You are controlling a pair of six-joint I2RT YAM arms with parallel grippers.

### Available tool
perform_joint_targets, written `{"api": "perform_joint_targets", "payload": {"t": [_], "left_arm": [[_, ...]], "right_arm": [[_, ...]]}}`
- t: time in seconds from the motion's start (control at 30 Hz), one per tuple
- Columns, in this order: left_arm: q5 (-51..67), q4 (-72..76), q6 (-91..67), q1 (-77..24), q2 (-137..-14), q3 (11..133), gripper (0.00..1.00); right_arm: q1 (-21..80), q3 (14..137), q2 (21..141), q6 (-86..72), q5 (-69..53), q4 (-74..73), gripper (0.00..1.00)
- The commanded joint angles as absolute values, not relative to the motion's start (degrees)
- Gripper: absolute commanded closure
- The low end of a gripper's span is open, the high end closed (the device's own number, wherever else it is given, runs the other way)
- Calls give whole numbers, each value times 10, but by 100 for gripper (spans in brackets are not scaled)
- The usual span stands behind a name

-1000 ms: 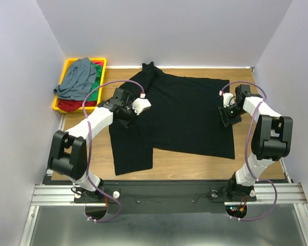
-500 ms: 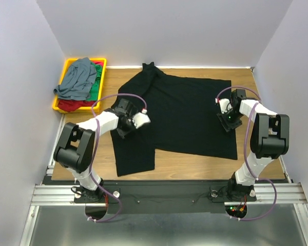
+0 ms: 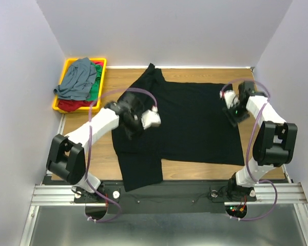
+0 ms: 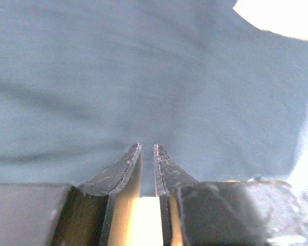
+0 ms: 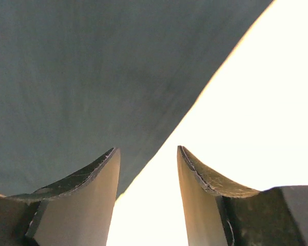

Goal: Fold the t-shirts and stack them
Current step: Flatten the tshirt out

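Observation:
The large black t-shirt (image 3: 195, 123) lies spread on the wooden table, with one side hanging down toward the near edge. My left gripper (image 3: 129, 125) is on its left part. In the left wrist view its jaws (image 4: 148, 148) are nearly closed, with a narrow gap between them. My right gripper (image 3: 235, 115) is open over the shirt's right edge. The right wrist view shows it (image 5: 148, 154) straddling the cloth edge (image 5: 92, 77) and holding nothing. The grey-blue t-shirt (image 3: 79, 77), green t-shirt (image 3: 95, 89) and red t-shirt (image 3: 69, 105) lie heaped in the tray.
The yellow tray (image 3: 66, 66) stands at the table's back left corner. Bare wood (image 3: 205, 171) shows along the near edge and the left side. Grey walls close in the back and both sides.
My left gripper has moved right and nearer, dragging the shirt's left part with it, and the whole shirt has shifted right. My right gripper has shifted slightly at the shirt's right edge.

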State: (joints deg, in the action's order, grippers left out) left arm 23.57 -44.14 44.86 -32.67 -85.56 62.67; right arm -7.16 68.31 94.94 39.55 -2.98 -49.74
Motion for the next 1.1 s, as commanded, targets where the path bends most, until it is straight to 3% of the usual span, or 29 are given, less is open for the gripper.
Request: {"api": "perform_joint_targets", "payload": {"t": [0.0, 0.17, 0.33, 0.57, 0.8, 1.07], "left_arm": [[244, -368, 401, -242, -884, 752, 71], [187, -282, 320, -155, -993, 854, 70], [157, -222, 287, -129, -1070, 928, 70], [144, -202, 270, -119, -1178, 976, 70], [110, -206, 283, -106, -1189, 911, 73], [87, -214, 308, -85, -1087, 717, 80]], "right_arm": [[-76, 786, 975, 331, -123, -478, 46], [-76, 876, 1072, 238, -142, -438, 54], [-76, 943, 1135, 182, -127, -384, 62], [-76, 986, 1215, 151, -115, -361, 64], [-76, 931, 1227, 188, -55, -361, 65], [-76, 821, 1173, 252, -4, -362, 65]]}}
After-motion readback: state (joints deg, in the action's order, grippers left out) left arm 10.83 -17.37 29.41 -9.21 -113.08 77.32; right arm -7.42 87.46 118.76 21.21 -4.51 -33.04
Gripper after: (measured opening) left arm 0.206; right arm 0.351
